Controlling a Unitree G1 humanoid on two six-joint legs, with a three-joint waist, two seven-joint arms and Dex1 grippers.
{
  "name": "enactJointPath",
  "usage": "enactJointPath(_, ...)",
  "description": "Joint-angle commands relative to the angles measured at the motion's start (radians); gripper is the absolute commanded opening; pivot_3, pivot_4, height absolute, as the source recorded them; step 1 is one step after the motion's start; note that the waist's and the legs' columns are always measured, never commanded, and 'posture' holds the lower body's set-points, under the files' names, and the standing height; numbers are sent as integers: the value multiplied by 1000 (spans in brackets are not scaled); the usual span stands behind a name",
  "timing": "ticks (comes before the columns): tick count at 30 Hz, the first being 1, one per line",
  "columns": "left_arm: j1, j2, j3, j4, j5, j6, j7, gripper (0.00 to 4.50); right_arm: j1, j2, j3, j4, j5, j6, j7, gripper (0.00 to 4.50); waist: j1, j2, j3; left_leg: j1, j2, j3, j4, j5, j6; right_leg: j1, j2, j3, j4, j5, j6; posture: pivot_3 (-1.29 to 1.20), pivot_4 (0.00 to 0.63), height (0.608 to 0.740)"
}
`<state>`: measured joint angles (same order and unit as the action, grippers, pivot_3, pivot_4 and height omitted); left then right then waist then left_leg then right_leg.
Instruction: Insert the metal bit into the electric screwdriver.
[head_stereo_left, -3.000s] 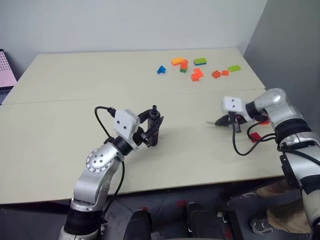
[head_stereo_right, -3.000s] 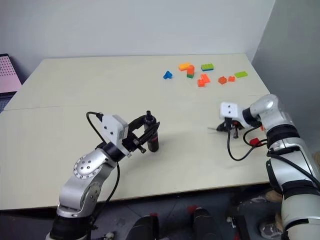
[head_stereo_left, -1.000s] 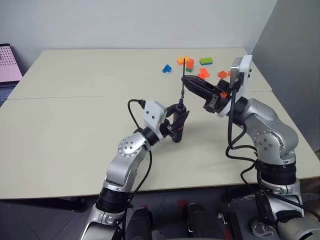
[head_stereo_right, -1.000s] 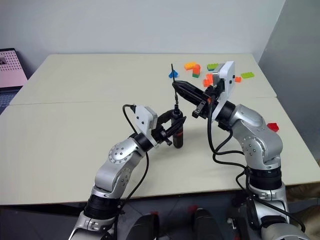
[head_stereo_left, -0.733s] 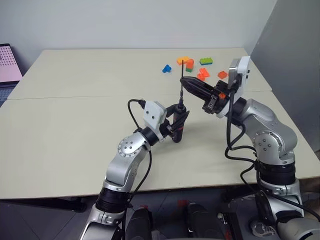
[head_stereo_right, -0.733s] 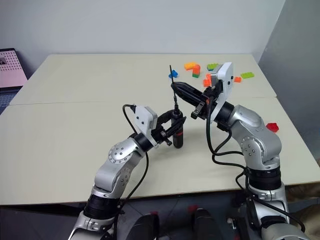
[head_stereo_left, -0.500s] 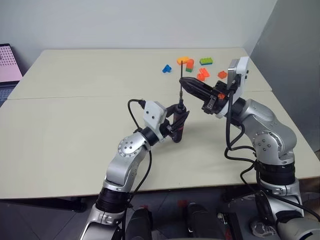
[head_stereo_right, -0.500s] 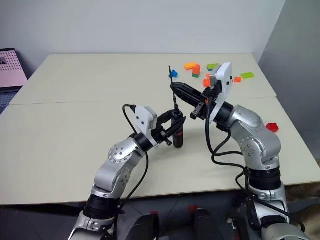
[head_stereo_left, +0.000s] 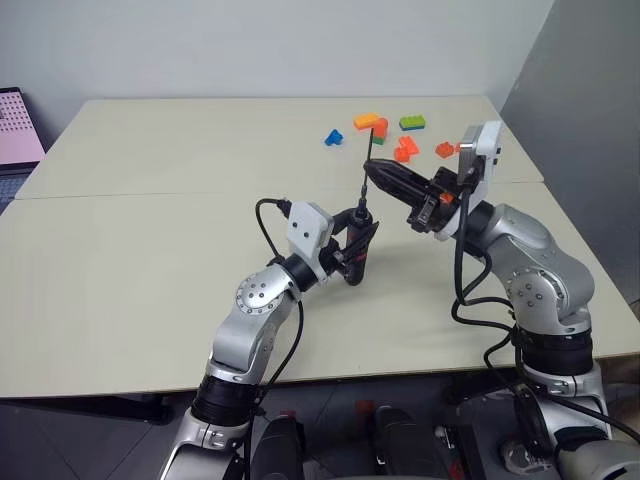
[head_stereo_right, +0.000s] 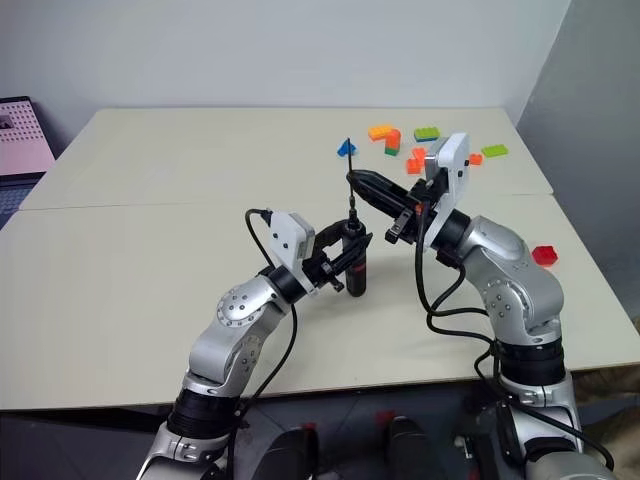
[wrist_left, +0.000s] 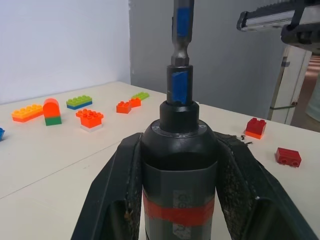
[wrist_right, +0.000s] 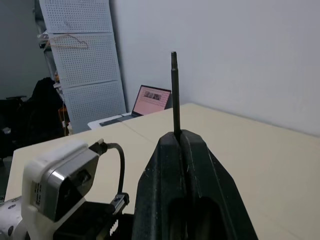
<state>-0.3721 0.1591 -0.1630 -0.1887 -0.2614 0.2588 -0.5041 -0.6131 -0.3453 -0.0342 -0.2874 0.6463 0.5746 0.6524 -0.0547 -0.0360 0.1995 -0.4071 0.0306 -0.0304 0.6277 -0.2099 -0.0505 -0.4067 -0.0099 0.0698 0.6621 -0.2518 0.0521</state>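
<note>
Pale table boards (head_stereo_left: 120, 260) run wide and bare in front of you, with a scatter of toy bricks (head_stereo_left: 400, 145) at the far right and a laptop (head_stereo_left: 15, 125) at the far left edge, so nothing crowds the work near the middle. Your left gripper (head_stereo_left: 352, 250) is clenched around the screwdriver (head_stereo_left: 357, 258), holding it upright with its base well above the table; that keeps the socket facing up and steady as a target. In the left wrist view the black barrel with its red band sits snug between both fingers (wrist_left: 117, 195). Your right gripper (head_stereo_right: 375, 188) is closed tight on the bit (head_stereo_right: 349, 180), pinching it partway along so the rod stands nearly vertical, one end poking above the fingers and the lower end pointing down at the screwdriver's tip. The bit is directly above the tool, its lower end at the mouth of the socket; the left wrist view suggests it has met or just entered the collar, though you cannot tell how deep. I judge the next move is a straight push down along the tool's axis. Any tilt of the thin rod could jam it or make it slip in your grip.
</note>
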Motion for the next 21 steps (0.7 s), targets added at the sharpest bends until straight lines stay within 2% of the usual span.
enactJointPath(1, -3, 0, -5, -14, 7, -5, -1, 1650, 9, -12, 16, -14, -14, -5, 8, 0, 0, 0, 0, 0, 0, 0, 0, 0, 0, 0, 0, 0, 0, 0, 0, 0, 150, 740)
enactJointPath(21, 0, -8, -14, -16, 16, -7, -7, 1650, 12, -97, 84, -47, -19, 124, 12, 0, 2, 0, 0, 0, 0, 0, 0, 0, 0, 0, 0, 0, 0, 0, -1, 0, 150, 740)
